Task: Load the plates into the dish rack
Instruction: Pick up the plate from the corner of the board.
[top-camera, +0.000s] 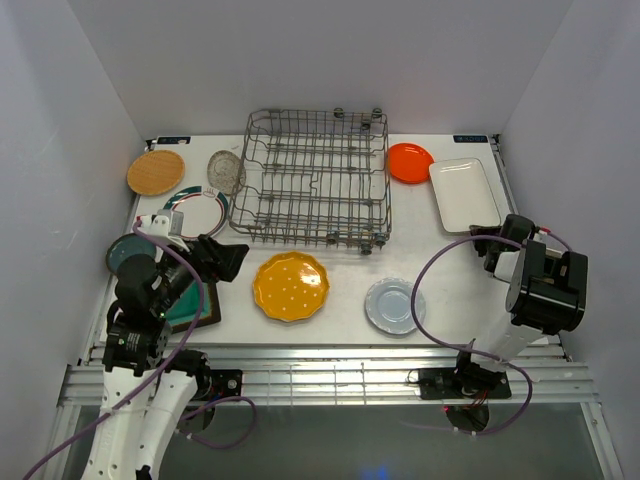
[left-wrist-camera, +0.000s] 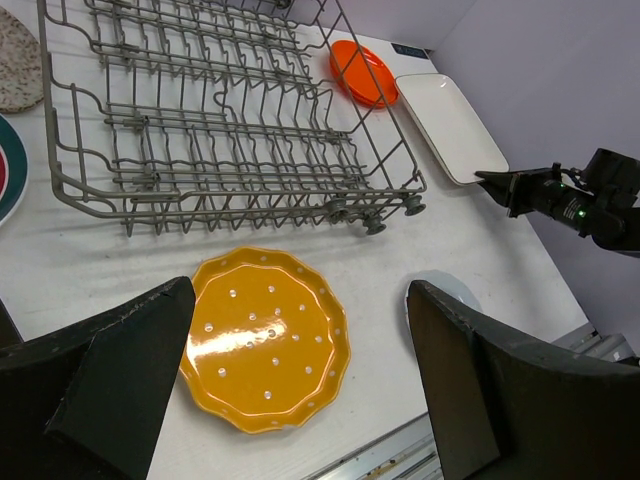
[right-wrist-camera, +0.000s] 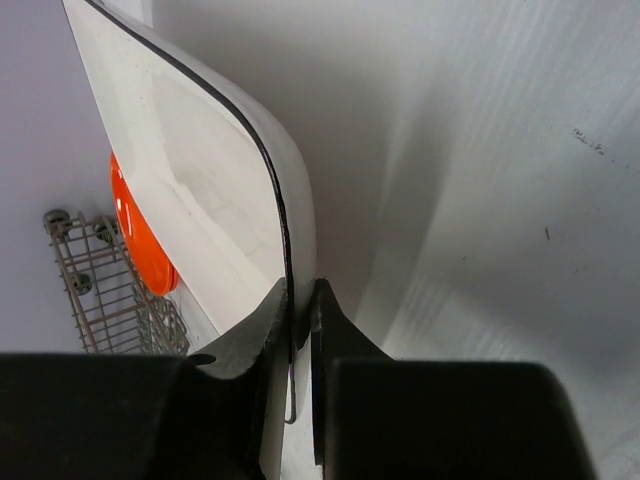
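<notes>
Yellow scalloped plate (top-camera: 290, 286) lay in front of the dish rack (top-camera: 315, 180). Right gripper (right-wrist-camera: 298, 310) clamped the rim of the white rectangular plate (right-wrist-camera: 200, 170) — right of the rack; left gripper (left-wrist-camera: 298, 340) stood wide.

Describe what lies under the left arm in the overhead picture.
A square teal plate with a brown rim lies under the left arm; only its right edge shows. A dark teal plate peeks out on the left. The arm covers the rest of both.

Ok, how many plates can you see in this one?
9, none in the dish rack: wooden, speckled beige and green-rimmed left of it; dark teal and square teal partly hidden by the left arm; yellow and grey in front; orange and white rectangular to its right.
</notes>
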